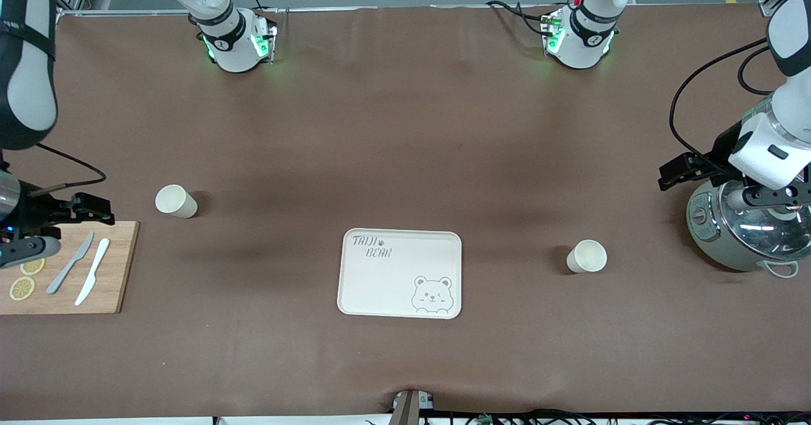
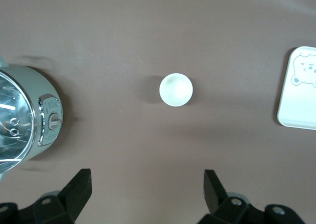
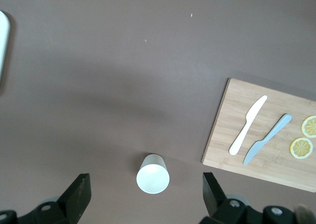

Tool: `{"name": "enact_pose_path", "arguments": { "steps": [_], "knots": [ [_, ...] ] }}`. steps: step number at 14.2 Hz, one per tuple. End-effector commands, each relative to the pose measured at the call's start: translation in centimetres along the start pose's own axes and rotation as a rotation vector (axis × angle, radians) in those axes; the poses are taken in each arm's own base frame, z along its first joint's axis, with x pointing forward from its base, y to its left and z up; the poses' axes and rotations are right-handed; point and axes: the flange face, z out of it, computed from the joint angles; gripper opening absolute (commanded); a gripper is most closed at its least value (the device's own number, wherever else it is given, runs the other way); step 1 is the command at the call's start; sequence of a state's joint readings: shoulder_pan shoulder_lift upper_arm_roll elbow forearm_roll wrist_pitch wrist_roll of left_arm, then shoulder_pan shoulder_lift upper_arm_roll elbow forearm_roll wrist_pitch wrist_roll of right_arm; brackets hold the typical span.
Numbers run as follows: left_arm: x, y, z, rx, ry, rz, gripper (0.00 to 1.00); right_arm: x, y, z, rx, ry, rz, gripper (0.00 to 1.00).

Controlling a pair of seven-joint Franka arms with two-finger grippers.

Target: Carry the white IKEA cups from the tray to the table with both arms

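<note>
Two white IKEA cups [image 1: 177,201] [image 1: 587,256] on the table, one tray [image 1: 400,273] between; both pincers [image 2: 147,189] [image 3: 146,193] wide.

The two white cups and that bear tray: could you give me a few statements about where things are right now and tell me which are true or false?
1. Both white cups stand on the bear tray. False: one cup stands on the table toward the left arm's end, the other cup toward the right arm's end.
2. The left gripper is open. True.
3. The right gripper holds a cup. False: it is open and empty.
4. Two knives lie on the cutting board. True.
5. The cooker sits beside the cutting board. False: it is at the left arm's end.
</note>
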State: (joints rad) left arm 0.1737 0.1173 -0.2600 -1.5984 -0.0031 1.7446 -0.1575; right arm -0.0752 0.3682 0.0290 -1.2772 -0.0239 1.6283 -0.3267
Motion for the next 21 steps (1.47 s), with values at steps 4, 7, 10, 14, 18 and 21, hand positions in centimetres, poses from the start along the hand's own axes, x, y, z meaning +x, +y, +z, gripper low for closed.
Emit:
{"name": "enact_pose_path", "arguments": {
  "steps": [4,7,10,14,18,21],
  "knots": [
    [0.6,0.1,-1.1,-0.026,0.034,0.02,1.0,-4.0,-5.3,-7.3,0.014,-0.013,0.049,1.0],
    [0.6,0.0,-1.2,-0.028,0.036,0.066,1.0,-6.6,-6.0,-10.0,0.039,-0.007,0.052,1.0],
    [0.6,-0.2,-1.1,-0.029,0.035,0.062,1.0,-9.2,-7.5,-12.3,0.039,-0.004,0.04,1.0],
    [0.6,-0.1,-1.1,-0.028,0.035,0.063,1.0,-10.8,-7.5,-10.2,0.043,-0.028,0.05,1.0],
    [0.6,-0.1,-1.1,-0.028,0.035,0.063,1.0,-11.1,-7.5,-8.4,0.049,-0.05,0.054,1.0],
    [0.6,-0.2,-1.1,-0.028,0.035,0.061,1.0,-12.3,-7.5,-7.9,0.05,-0.058,0.061,1.0]
  ]
}}
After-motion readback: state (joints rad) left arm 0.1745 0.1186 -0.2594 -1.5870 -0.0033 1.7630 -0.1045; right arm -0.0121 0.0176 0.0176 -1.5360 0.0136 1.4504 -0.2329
